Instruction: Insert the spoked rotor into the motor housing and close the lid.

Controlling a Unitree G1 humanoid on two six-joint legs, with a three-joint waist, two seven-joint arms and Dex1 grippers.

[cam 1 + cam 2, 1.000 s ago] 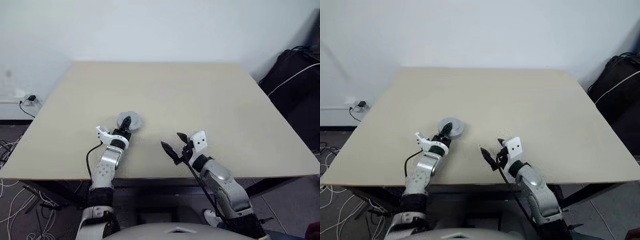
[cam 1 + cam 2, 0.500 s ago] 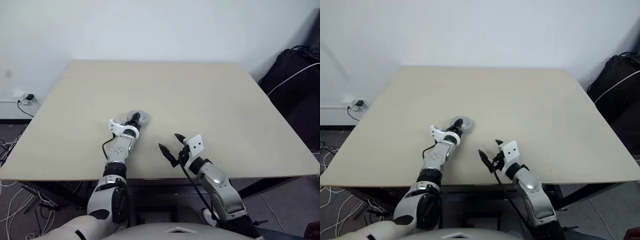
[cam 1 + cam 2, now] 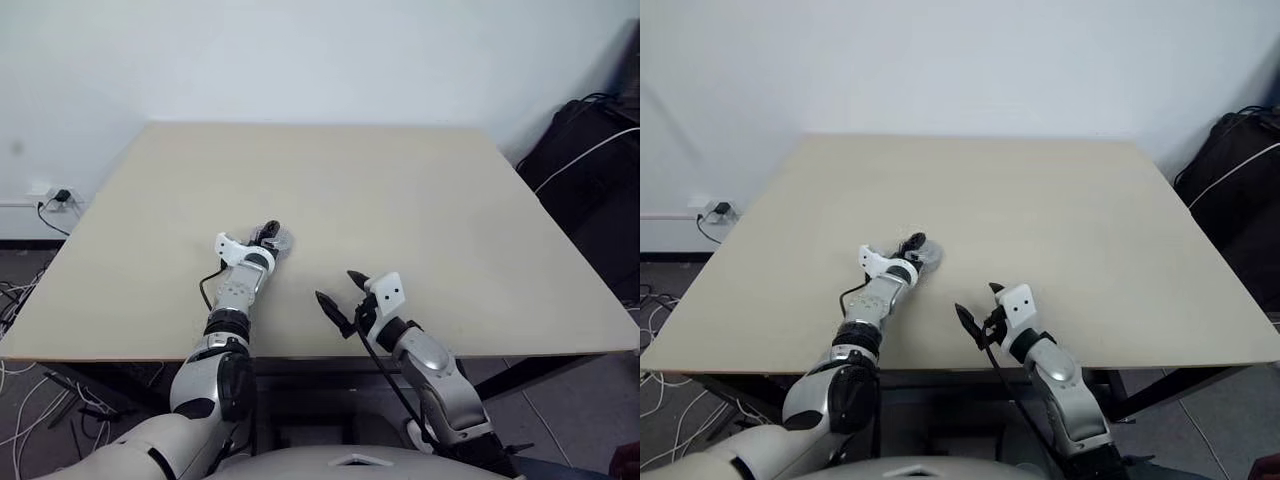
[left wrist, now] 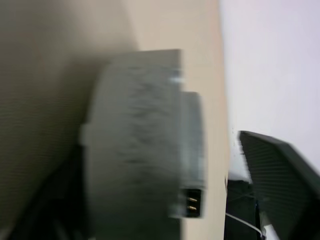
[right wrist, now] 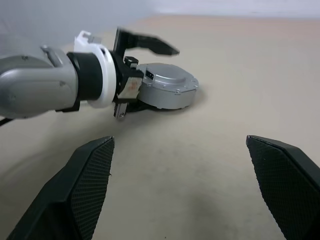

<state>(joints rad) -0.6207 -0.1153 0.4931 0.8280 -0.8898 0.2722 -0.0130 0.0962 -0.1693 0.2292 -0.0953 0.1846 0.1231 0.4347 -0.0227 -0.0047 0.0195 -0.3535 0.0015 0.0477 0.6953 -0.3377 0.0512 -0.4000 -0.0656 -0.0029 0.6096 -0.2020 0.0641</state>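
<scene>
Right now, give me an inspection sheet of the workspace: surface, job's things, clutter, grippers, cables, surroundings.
Surface: beige table, flat.
Job's things: one round grey motor unit lies flat on the table with its lid on; rotor and windings cannot be seen.
Clutter: nothing seen.
Grippers: left gripper open, one finger above the unit and one low beside it, no grip; right gripper open, hovering over the near edge, apart from the unit.
Cables: loose white cables on the floor at left; plug in the wall socket.
Surroundings: white wall; black bag at right.

Head pair overhead (wrist views close)
</scene>
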